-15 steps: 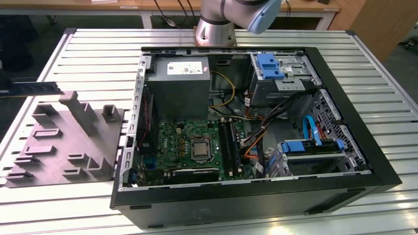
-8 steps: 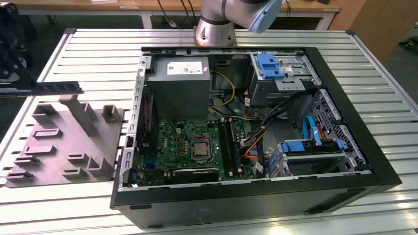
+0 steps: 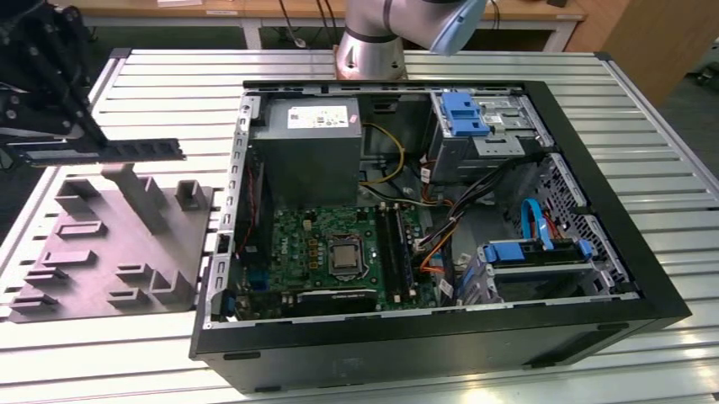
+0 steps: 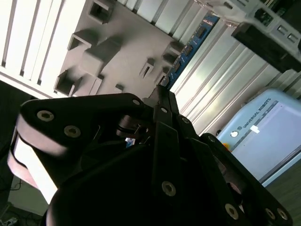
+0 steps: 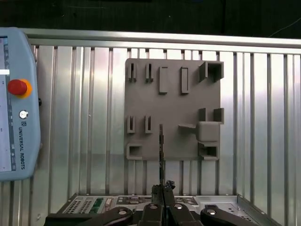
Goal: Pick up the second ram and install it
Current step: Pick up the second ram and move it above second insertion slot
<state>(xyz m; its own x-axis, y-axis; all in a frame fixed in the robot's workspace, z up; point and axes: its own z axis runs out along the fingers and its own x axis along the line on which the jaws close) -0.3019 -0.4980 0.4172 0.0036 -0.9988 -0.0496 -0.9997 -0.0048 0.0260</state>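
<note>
One long, thin ram (image 3: 113, 151), a flat dark board with a row of black chips, sits clamped near its middle by the black gripper (image 3: 34, 155), which is closed tight on it; it hangs level above the grey moulded tray (image 3: 113, 252) of raised blocks and slots; its long axis runs sideways, one end pointing toward the open black computer case (image 3: 393, 353) on the ribbed metal table (image 3: 652, 126).
</note>
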